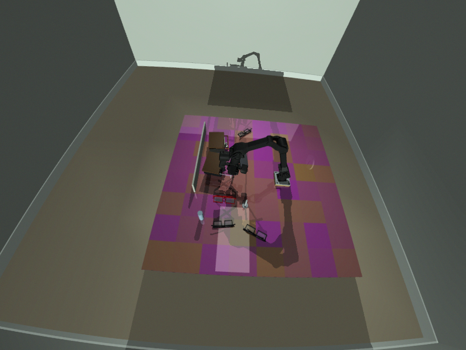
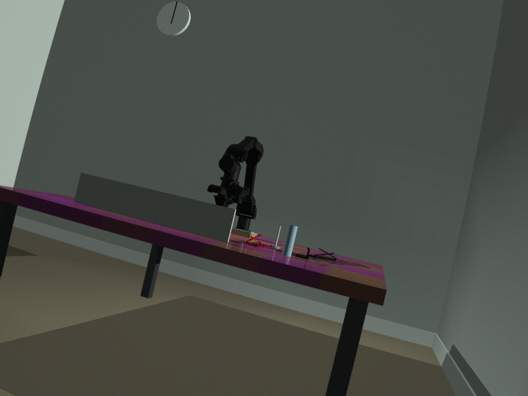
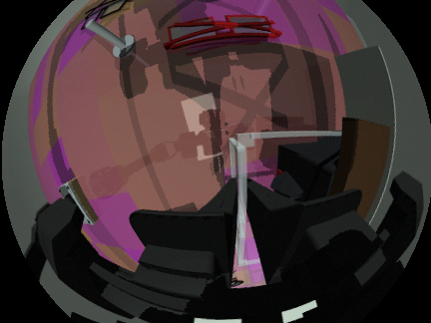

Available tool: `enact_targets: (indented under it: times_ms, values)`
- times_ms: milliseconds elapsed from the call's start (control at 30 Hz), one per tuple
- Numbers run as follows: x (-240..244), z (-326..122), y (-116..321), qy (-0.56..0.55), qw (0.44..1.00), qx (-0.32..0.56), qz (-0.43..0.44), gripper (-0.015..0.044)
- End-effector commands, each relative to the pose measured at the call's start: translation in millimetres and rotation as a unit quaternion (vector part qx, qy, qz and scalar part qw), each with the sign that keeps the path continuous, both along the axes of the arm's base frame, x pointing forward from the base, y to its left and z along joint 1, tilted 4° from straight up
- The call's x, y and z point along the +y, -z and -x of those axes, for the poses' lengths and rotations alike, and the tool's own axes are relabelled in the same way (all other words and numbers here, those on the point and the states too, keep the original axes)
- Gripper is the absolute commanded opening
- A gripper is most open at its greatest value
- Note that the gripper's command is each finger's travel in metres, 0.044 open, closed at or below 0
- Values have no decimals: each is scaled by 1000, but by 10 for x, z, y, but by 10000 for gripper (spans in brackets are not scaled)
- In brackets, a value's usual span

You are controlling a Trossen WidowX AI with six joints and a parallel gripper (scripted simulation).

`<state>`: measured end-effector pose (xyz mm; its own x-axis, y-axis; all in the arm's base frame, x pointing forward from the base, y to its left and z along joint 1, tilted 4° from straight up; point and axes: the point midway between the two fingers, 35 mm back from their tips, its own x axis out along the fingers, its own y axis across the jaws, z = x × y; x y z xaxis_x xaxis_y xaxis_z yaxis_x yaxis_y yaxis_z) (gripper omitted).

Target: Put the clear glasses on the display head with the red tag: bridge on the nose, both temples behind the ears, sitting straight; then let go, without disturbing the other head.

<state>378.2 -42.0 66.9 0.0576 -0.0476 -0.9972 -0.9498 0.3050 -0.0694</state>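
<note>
My gripper [image 3: 242, 191] is shut on the clear glasses [image 3: 241, 174]. Their front runs down between the fingertips, and one temple reaches right, along the near display head [image 3: 311, 161] [image 1: 212, 162], to its brown backing. The temple also shows as a thin pale line in the top view. The other temple is mostly hidden. A small red spot [image 3: 279, 172] shows at the front of the black head; whether it is the tag is unclear. The other display head [image 1: 216, 140] stands beyond it. Nose and ear contact cannot be made out.
A grey upright panel [image 1: 199, 156] [image 2: 153, 206] stands behind the heads. Red glasses [image 1: 224, 199] [image 3: 224, 30], black glasses [image 1: 223, 224], a thin post on a round base [image 3: 124, 46] and a pale blue cylinder [image 1: 200, 215] [image 2: 289, 240] are on the table. More black glasses [image 1: 244, 132] lie at the far side.
</note>
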Motion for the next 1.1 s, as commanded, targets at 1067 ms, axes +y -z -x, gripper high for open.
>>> enact_targets:
  times_ms: [1067]
  values:
    - [-144,-431,-2,-2,1000,-2,0,0]
